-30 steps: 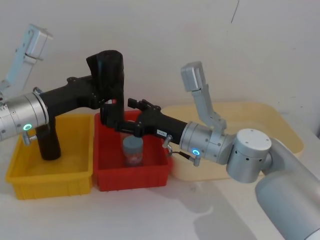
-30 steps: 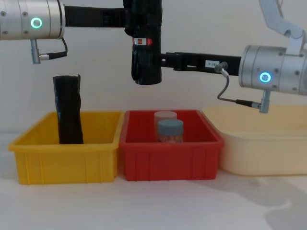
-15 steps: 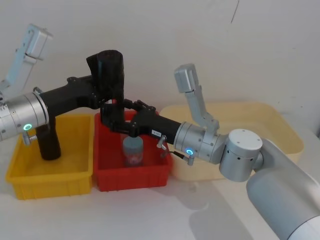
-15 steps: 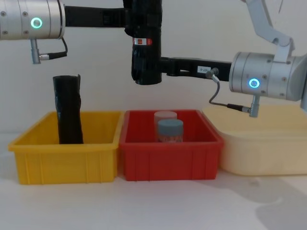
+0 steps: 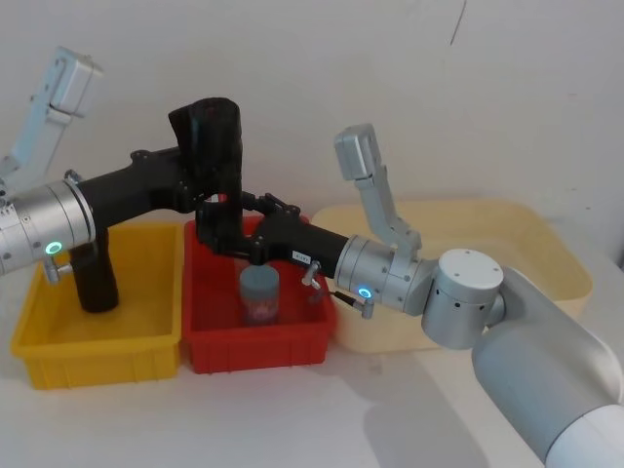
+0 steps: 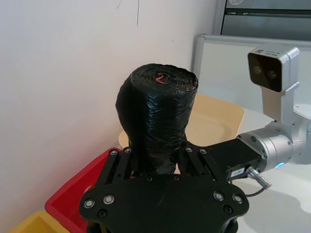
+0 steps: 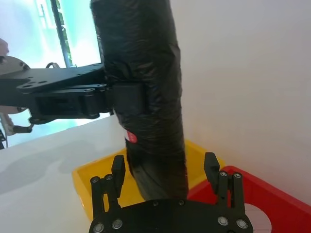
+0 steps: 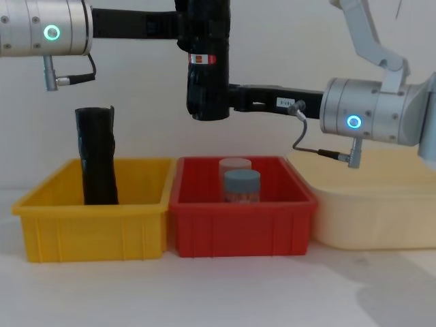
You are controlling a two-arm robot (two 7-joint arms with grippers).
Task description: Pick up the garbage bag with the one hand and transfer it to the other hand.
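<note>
While your left claw [image 5: 203, 190] clamps the garbage bag [image 5: 216, 136] upright above the red bin [image 5: 255, 343], you have 1 item aloft. Right claw [image 7: 164, 162]: fingers spread, flanking the bag's lower end.

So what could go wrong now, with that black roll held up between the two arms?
1. The right gripper has its fingers open on either side of the garbage bag, near its lower end. If the left gripper lets go before they shut, the roll could drop into the red bin, perhaps onto the jars.
2. The two grippers are close together along the roll, so a slight misjudgement might knock them together.
</note>
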